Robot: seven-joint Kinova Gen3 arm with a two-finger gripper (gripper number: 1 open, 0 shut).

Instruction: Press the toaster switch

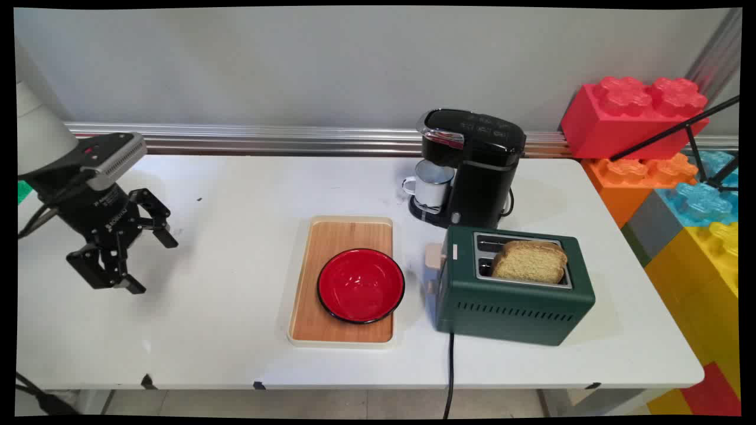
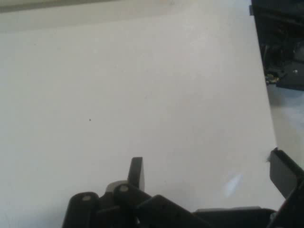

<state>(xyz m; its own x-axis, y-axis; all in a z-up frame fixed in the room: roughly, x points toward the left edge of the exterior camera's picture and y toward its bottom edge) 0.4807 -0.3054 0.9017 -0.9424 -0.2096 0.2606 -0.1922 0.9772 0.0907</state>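
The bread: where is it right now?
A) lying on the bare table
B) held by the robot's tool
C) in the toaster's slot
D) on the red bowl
C: the bread stands in a slot of the green toaster, while the red bowl is empty and the tool hangs open far off to the left.
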